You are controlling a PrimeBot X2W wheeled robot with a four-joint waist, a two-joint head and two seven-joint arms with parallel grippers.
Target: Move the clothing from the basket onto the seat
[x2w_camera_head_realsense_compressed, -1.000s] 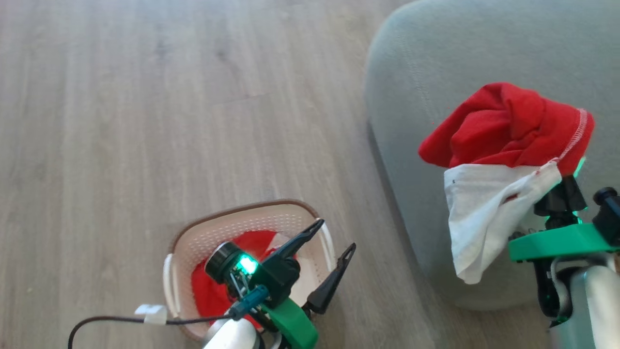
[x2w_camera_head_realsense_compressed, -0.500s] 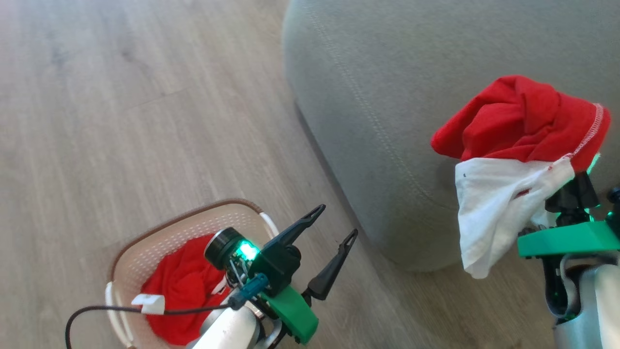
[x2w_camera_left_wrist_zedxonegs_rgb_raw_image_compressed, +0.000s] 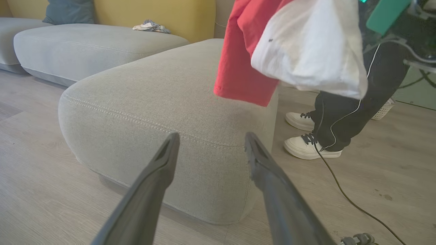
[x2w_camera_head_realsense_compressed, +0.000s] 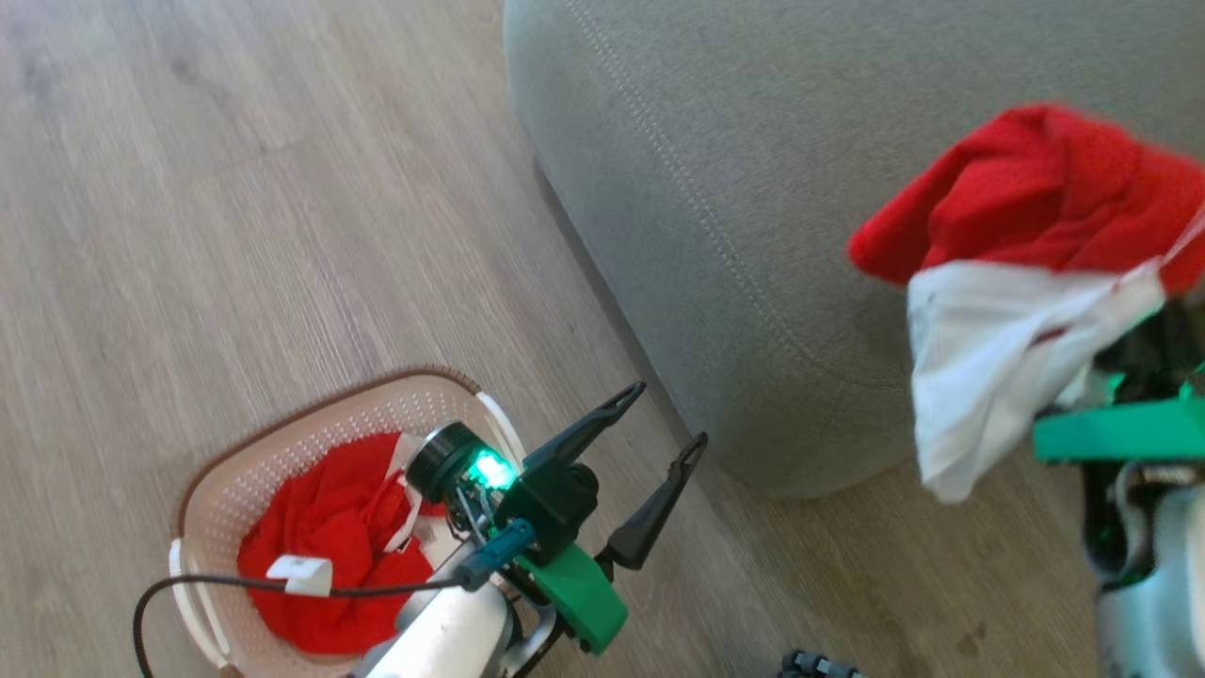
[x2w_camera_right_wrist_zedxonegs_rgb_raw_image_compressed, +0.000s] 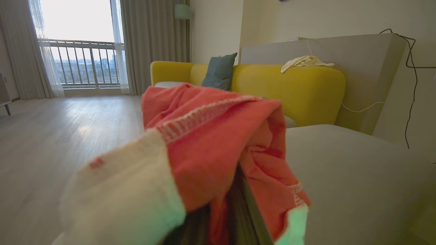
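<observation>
Over the near corner of the seat (x2w_camera_head_realsense_compressed: pixel 734 188): item one, the red-and-white garment (x2w_camera_head_realsense_compressed: pixel 1026 235), bunched on my right gripper (x2w_camera_right_wrist_zedxonegs_rgb_raw_image_compressed: pixel 236 211). Its fingers are closed tight inside the folds, and the white panel hangs free, not yet resting on the cushion.

Down on the floor at my left: item two, the red garment (x2w_camera_head_realsense_compressed: pixel 329 537), lying in the basket (x2w_camera_head_realsense_compressed: pixel 282 424).

Left gripper (x2w_camera_head_realsense_compressed: pixel 670 414): fingers spread wide, holding nothing, near the basket.

Change noted: within the last second my head view has swung toward the seat. The basket sits further left in it and the cushion looms larger.

Reading: first delivery looks nearly ready for release; second pick outstanding.
</observation>
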